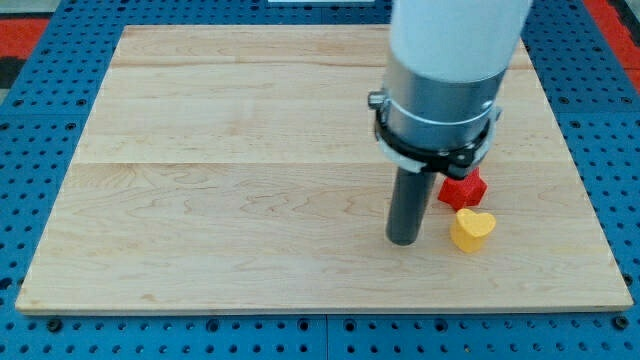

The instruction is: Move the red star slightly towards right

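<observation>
The red star [463, 189] is seen right of centre on the wooden board [220, 180], partly hidden behind the arm. A yellow heart [472, 229] lies just below it, nearly touching. My tip [404, 240] is set just left of both blocks; no pincer is fitted, nothing is held. Bare board is left between the star and the right edge

A pale wooden board [230, 170] of joined planks lies on a blue perforated base [40, 110]; red shows at the view's top corners; lighting is even.
</observation>
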Robot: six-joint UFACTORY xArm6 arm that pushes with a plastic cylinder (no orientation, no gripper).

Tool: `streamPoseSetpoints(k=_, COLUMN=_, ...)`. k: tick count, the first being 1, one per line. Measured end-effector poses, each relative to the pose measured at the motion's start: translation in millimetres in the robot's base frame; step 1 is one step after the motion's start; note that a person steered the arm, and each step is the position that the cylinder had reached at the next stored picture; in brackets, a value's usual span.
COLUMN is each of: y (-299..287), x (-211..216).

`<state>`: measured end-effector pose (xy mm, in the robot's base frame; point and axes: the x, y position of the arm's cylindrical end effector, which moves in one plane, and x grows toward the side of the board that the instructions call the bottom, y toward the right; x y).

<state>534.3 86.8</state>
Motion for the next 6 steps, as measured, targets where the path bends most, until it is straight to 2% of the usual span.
streamPoseSetpoints(k=3, y=6.6, x=-40.7)
streamPoseSetpoints(k=6, y=52.6, x=-40.9)
